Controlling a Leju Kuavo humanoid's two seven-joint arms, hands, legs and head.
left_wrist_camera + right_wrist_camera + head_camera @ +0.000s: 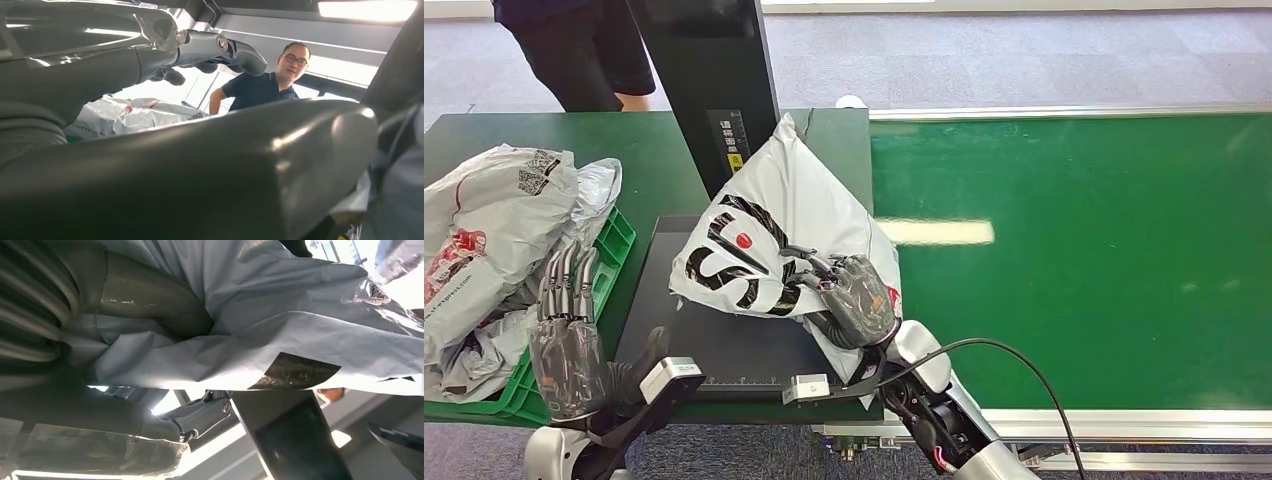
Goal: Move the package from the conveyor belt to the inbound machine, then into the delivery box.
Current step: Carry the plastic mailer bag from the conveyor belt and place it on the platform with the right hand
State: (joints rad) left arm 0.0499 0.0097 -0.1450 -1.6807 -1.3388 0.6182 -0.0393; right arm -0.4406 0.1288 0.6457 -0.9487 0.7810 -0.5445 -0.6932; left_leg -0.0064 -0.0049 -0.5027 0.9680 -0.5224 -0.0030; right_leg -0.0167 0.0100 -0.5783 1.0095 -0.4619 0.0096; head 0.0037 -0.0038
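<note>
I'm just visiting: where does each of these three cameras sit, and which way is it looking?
Head view: high on the robot, looking down at the green conveyor belt, black machine platform and white plastic package with black lettering; both arms, left hand, right hand.
Left wrist view: behind the left hand, looking across at a person in a dark shirt.
Right wrist view: behind the right hand, against the package.
Shared: the package, in head and right wrist views.

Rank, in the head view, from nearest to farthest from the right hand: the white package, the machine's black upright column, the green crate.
1. White package: under the right hand, which grips it.
2. Black upright column: behind the package.
3. Green crate: far side, by the left hand.
</note>
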